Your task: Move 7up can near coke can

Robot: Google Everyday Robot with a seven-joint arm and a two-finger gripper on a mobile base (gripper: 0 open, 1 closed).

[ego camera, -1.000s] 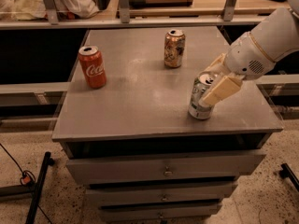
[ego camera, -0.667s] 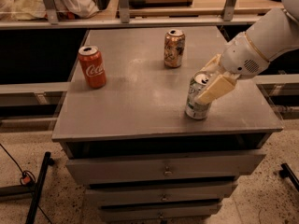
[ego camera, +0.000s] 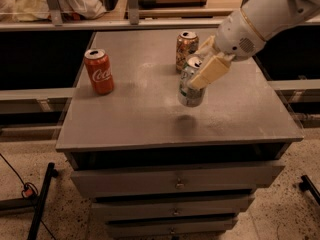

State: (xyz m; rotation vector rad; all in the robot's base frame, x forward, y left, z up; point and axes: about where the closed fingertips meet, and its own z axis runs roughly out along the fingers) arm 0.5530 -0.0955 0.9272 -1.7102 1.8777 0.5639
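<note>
Fingers [ego camera: 210, 70] pinching the 7up can [ego camera: 189, 93] near its top. The gripper [ego camera: 197, 75] holds it slightly tilted above the table [ego camera: 150, 124], right of centre, shadow beneath. Drawers [ego camera: 175, 184] below. Brown can [ego camera: 186, 49] just behind it. Coke can [ego camera: 98, 71] upright, well to the left.

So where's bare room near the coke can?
The gripper, shut on the 7up can, hangs above mid-table. Tabletop is bare between it and the coke can and along the front edge; crowded only by the brownish can.
</note>
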